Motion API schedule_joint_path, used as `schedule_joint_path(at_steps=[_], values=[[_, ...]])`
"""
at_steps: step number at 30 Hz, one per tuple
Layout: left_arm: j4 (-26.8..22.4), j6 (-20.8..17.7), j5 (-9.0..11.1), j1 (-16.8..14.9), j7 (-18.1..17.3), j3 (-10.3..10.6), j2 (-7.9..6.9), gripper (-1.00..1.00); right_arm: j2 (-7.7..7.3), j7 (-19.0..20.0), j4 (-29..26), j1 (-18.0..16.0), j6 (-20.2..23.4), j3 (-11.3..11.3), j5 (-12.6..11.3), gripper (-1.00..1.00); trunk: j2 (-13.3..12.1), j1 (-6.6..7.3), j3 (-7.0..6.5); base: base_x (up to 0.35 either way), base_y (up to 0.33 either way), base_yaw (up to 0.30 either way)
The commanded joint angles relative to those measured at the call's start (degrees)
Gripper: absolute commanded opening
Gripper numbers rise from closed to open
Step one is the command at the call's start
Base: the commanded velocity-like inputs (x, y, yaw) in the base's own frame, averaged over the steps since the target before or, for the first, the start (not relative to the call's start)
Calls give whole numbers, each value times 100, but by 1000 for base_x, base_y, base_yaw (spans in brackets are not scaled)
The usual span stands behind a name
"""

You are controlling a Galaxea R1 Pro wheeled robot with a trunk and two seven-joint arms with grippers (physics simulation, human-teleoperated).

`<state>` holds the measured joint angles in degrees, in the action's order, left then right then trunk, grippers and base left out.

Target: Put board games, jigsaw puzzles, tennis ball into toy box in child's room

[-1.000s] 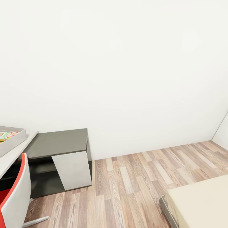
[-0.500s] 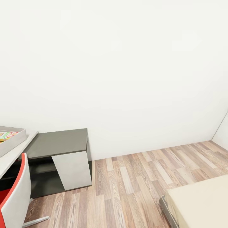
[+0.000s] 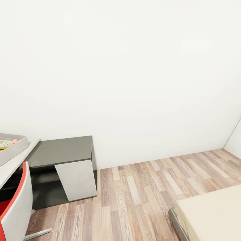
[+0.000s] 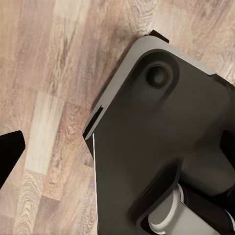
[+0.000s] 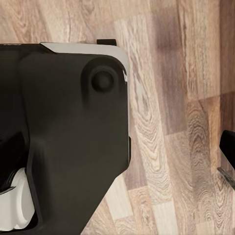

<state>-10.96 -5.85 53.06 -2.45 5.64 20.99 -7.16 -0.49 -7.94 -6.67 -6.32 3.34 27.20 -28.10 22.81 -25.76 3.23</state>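
Note:
At the head view's left edge the grey toy box [image 3: 16, 147] stands on the light-grey table [image 3: 15, 164]. A colourful printed flat toy [image 3: 7, 143] lies inside it, cut off by the frame, and I cannot tell which toy it is. The beige bed [image 3: 214, 214] fills the lower right corner, and the part I see is bare. My left gripper [image 4: 117, 149] hangs open over the wood floor and my own dark base, one black fingertip [image 4: 10, 152] at each side. My right gripper [image 5: 117, 156] is also open above the floor, with one fingertip [image 5: 229, 154] showing.
The table's lower dark-grey wing [image 3: 60, 150] with its white front panel [image 3: 77, 179] stands against the white wall. A red and white chair [image 3: 16, 207] sits at the lower left. Wood-plank floor [image 3: 140, 190] stretches between the table and the bed.

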Motion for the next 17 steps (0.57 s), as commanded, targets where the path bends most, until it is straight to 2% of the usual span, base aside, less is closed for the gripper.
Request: schedule_joint_path(at_steps=[1,17], values=[[-20,-26,46,-1,42,45,-5,100,-4,-32,-18,-1,35,49,-38,100,12,-3,13,0,0,0],[-20,-29,46,-1,42,45,-5,100,-3,-32,-18,-1,35,49,-38,100,12,-3,13,0,0,0]])
